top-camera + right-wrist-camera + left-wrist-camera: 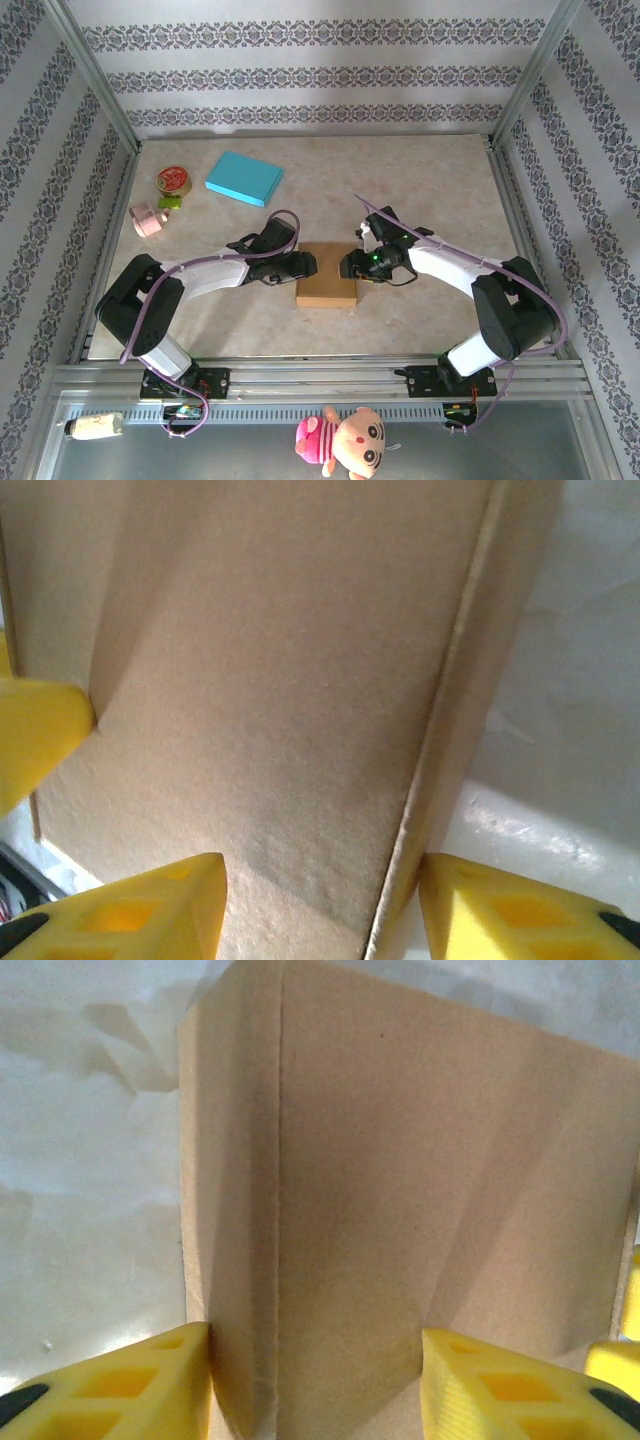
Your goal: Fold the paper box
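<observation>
Paper box [327,282] between both tools [309,266] [346,266]

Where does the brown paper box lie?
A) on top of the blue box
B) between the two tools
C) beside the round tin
B: the brown paper box lies between the left tool and the right tool, well apart from the blue box and the round tin.

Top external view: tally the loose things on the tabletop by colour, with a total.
Brown: 1, the paper box
Blue: 1, a flat box
Red and gold: 1, a round tin
Green: 1, small green item
Pink: 1, small pink item
Total: 5
</observation>
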Controlling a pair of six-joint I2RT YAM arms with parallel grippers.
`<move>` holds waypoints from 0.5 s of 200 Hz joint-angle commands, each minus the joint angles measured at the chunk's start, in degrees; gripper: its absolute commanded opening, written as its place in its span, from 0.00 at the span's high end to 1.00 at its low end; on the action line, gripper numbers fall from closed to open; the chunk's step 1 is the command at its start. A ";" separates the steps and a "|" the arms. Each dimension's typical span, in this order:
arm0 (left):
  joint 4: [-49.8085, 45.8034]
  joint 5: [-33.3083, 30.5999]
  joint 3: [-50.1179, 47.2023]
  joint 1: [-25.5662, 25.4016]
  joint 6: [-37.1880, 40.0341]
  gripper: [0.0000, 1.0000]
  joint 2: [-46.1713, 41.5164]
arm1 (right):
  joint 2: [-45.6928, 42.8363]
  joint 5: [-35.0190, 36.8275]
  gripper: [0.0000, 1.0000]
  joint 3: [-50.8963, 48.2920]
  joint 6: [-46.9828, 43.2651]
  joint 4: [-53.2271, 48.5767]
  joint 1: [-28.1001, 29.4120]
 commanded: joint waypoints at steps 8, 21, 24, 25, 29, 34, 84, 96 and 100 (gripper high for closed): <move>4.87 2.30 5.88 1.01 0.62 0.51 4.84 | 0.37 1.20 0.48 2.27 3.82 7.52 -1.14; 4.99 2.32 11.31 2.35 2.02 0.51 8.90 | 3.19 2.12 0.48 5.66 3.23 9.33 -2.77; 5.11 2.22 12.43 2.64 2.37 0.51 9.97 | 3.98 2.18 0.48 6.48 3.15 10.00 -3.13; 5.16 2.13 13.11 2.67 2.44 0.51 10.32 | 4.26 2.29 0.48 6.75 3.10 10.21 -3.28; 5.44 1.85 14.96 3.05 2.89 0.51 11.77 | 5.35 2.53 0.48 7.70 2.98 11.20 -3.83; 5.70 1.12 17.39 3.41 3.68 0.51 13.64 | 6.90 2.66 0.48 8.89 2.80 12.60 -4.57; 7.82 -3.56 41.62 8.64 5.35 0.52 31.78 | 23.76 3.23 0.48 28.93 1.09 17.29 -11.32; 6.54 -5.23 46.82 9.51 6.77 0.52 35.20 | 28.19 4.41 0.48 34.78 0.59 15.88 -12.12; 6.15 -5.67 48.84 9.71 7.58 0.52 36.35 | 29.67 4.28 0.48 36.40 0.63 15.86 -12.36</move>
